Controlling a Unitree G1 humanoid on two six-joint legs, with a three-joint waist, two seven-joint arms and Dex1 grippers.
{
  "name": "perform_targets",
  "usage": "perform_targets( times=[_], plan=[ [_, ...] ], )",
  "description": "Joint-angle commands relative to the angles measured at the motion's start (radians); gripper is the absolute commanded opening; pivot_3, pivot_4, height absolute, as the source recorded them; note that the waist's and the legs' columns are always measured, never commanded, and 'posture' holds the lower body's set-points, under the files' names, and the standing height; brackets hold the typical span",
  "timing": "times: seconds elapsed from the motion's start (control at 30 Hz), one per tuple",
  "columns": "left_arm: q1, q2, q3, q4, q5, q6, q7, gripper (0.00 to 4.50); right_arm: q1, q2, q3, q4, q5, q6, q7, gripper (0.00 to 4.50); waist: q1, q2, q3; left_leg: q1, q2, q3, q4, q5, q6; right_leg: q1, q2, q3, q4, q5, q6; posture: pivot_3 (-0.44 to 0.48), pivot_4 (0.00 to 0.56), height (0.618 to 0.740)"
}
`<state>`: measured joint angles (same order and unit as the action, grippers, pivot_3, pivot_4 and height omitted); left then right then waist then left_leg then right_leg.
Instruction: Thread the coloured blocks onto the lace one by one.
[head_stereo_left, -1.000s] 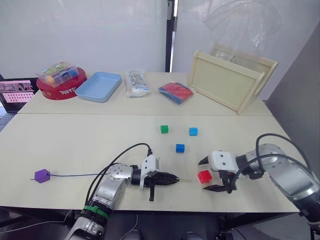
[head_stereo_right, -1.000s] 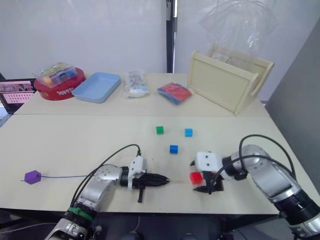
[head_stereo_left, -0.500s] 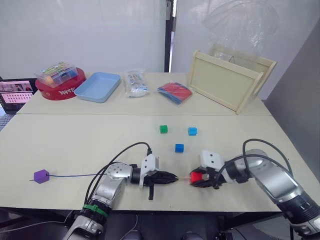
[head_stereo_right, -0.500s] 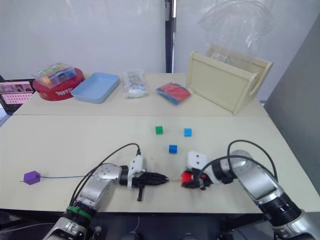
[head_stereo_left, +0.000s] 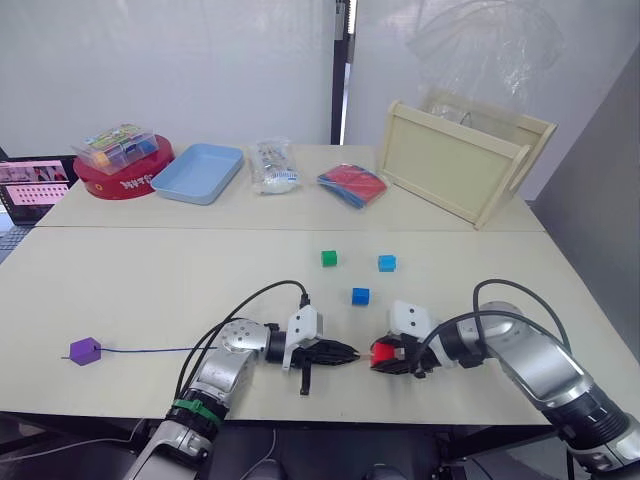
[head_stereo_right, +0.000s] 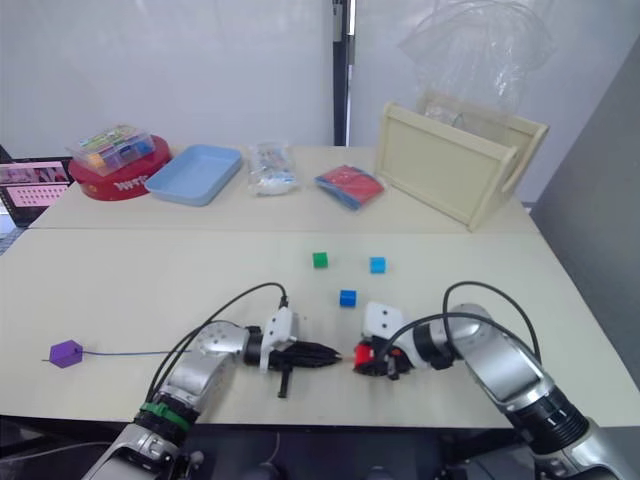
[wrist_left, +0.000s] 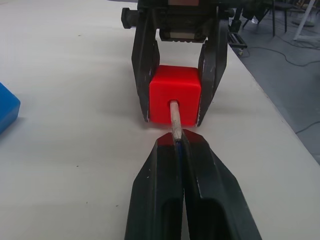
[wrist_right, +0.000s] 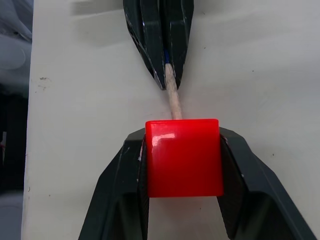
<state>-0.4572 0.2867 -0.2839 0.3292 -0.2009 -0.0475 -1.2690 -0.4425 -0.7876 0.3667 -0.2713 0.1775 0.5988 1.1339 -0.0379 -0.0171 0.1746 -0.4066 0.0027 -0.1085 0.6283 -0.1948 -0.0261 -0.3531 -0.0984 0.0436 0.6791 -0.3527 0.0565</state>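
- Left wrist view: left gripper (wrist_left: 177, 141) pinches the lace (wrist_left: 178, 153) just behind its pale stiff tip (wrist_left: 174, 117); the tip sits in the hole of the red block (wrist_left: 175, 95).
- Right gripper (wrist_right: 183, 157) clamps the red block on two opposite sides, over the table's (head_stereo_left: 150, 290) near half.
- Purple block (head_stereo_left: 84, 349) already on the lace's far end, well to the robot's left.
- Green block (head_stereo_left: 328, 258), light blue block (head_stereo_left: 386, 262) and darker blue block (head_stereo_left: 360, 295) lie loose mid-table, apart from each other.
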Motion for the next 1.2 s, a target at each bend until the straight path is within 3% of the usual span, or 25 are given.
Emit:
perform_targets(
  times=[0.03,0.2,0.23,0.37,0.4,0.7,0.9,1.1,1.2],
  plan=[
    [-0.006,-0.008,-0.009,-0.009,-0.003,-0.003,-0.001,0.00,-0.017,0.015,0.028,-0.021,-0.037,-0.018,-0.016,1.19,-0.002,0.000,0.000,0.000,0.000,0.000,0.000,0.000,0.000,0.000,0.000,0.000,0.000,0.000,0.000,0.000,0.150,0.740],
    [0.006,0.012,-0.009,-0.042,-0.008,0.060,0.001,0.00,-0.020,0.035,0.047,-0.010,-0.067,-0.020,-0.029,1.19,-0.003,0.000,0.000,0.001,0.000,0.000,0.000,0.000,0.000,0.000,0.000,0.000,0.000,0.000,0.000,0.000,0.150,0.740],
    [0.009,0.020,-0.009,-0.055,-0.012,0.075,-0.006,0.69,-0.017,0.036,0.048,-0.008,-0.070,-0.021,-0.030,1.19,-0.004,0.000,0.000,0.001,0.000,0.000,0.000,0.000,0.000,0.000,0.000,0.000,0.000,0.000,0.000,0.000,0.150,0.740],
    [0.018,0.072,-0.012,-0.100,0.013,0.078,-0.006,1.94,-0.006,0.038,0.051,-0.008,-0.076,-0.028,-0.033,1.19,-0.008,0.000,0.000,0.001,0.000,0.000,0.000,0.000,0.000,0.000,0.001,0.000,0.001,0.000,0.000,0.000,0.150,0.740],
    [0.020,0.081,-0.011,-0.110,0.010,0.087,-0.005,1.95,-0.004,0.038,0.051,-0.008,-0.076,-0.030,-0.034,1.19,-0.008,0.000,0.000,0.001,0.000,0.000,0.000,0.000,0.000,0.000,0.001,0.000,0.001,0.000,0.000,0.000,0.150,0.740],
    [0.032,0.185,-0.013,-0.216,0.029,0.140,0.001,1.95,0.008,0.045,0.063,0.010,-0.085,-0.063,-0.032,1.19,-0.008,0.000,0.000,0.001,0.001,-0.001,0.000,0.000,0.000,0.000,0.001,0.000,0.001,0.000,0.000,0.000,0.150,0.740],
    [0.018,0.170,-0.045,-0.187,0.075,0.101,0.029,1.95,-0.002,0.053,0.064,0.033,-0.100,-0.090,-0.022,1.19,-0.008,-0.001,0.000,0.002,0.001,-0.001,0.000,0.000,0.000,0.000,0.001,0.000,0.001,0.000,0.000,0.000,0.150,0.740],
    [0.004,0.144,-0.053,-0.178,0.060,0.111,0.019,0.15,0.000,0.059,0.058,0.037,-0.106,-0.102,-0.026,1.19,-0.011,-0.001,-0.001,0.002,0.001,-0.001,0.000,0.000,0.000,0.000,0.002,0.000,0.001,0.000,0.000,0.000,0.150,0.740],
    [0.001,0.133,-0.053,-0.177,0.044,0.115,0.001,0.00,0.006,0.059,0.054,0.033,-0.107,-0.101,-0.030,1.19,-0.011,-0.001,-0.001,0.002,0.002,-0.001,0.000,0.000,0.000,0.000,0.002,0.000,0.001,0.000,0.000,0.000,0.150,0.740]
  ],
)
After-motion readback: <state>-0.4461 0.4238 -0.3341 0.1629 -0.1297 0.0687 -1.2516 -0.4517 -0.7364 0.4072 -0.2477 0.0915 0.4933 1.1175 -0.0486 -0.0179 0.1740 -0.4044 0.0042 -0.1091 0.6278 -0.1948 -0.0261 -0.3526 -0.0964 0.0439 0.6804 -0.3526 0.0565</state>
